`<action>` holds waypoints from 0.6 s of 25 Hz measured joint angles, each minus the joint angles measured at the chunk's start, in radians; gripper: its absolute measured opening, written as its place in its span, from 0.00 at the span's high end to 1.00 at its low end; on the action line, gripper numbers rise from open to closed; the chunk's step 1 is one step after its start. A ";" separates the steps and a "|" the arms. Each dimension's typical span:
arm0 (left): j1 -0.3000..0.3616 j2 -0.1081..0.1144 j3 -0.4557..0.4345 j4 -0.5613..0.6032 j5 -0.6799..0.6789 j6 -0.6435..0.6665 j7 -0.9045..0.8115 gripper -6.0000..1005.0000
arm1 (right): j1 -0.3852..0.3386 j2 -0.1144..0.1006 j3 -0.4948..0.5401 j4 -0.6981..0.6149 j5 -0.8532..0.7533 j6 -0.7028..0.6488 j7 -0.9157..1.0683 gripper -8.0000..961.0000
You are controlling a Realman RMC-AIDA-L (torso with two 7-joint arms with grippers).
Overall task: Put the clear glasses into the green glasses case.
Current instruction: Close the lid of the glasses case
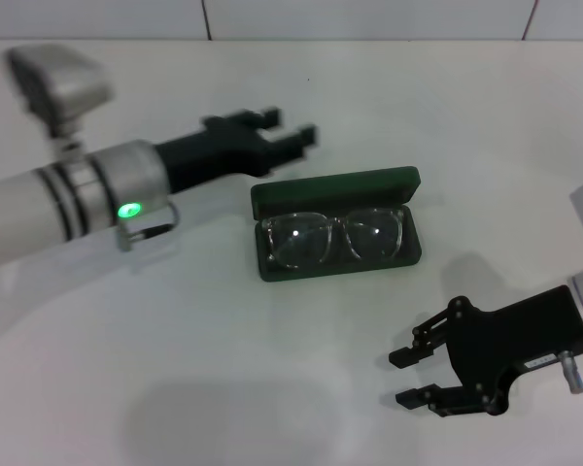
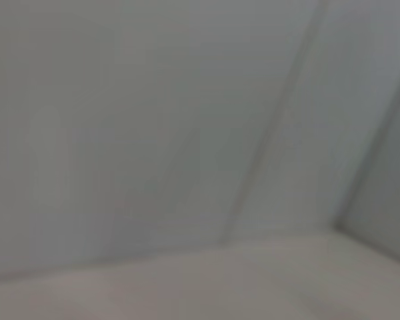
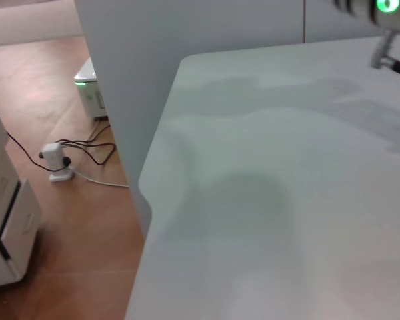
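On the white desk point(image 1: 301, 369) in front of me, the green glasses case point(image 1: 336, 222) lay open, its lid tipped back on the far side, and the clear glasses point(image 1: 332, 236) rested inside its lower tray, lenses facing up and the frame running along the length of the case. Nothing else was in it. My left claw point(image 1: 283, 126) hung just beyond the far left corner of the case, its two fingers spread and holding nothing, apart from the lid. My right claw point(image 1: 411, 377) sat low near the right front of the desk, well apart from the case, also spread and empty. I judged the placing step to be done, since the glasses were already seated in the lining and neither claw touched them. What remained, if anything, looked to be closing the lid; for that the left claw was the nearer one, and it would have needed to come behind the raised lid and push it forward and down gently, so the case would not slide on the smooth desk.
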 joint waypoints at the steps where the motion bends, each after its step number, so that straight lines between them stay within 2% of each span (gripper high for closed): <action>1: -0.017 -0.006 0.000 0.013 0.051 -0.018 -0.040 0.33 | 0.011 0.000 0.000 0.020 0.000 0.002 -0.004 0.58; 5: -0.032 -0.029 -0.002 0.064 0.144 -0.062 -0.105 0.33 | 0.024 0.000 0.001 0.060 -0.001 0.019 -0.017 0.58; 15: 0.009 -0.034 -0.001 0.078 0.162 -0.054 -0.114 0.33 | 0.042 0.001 0.003 0.101 -0.007 0.055 -0.029 0.57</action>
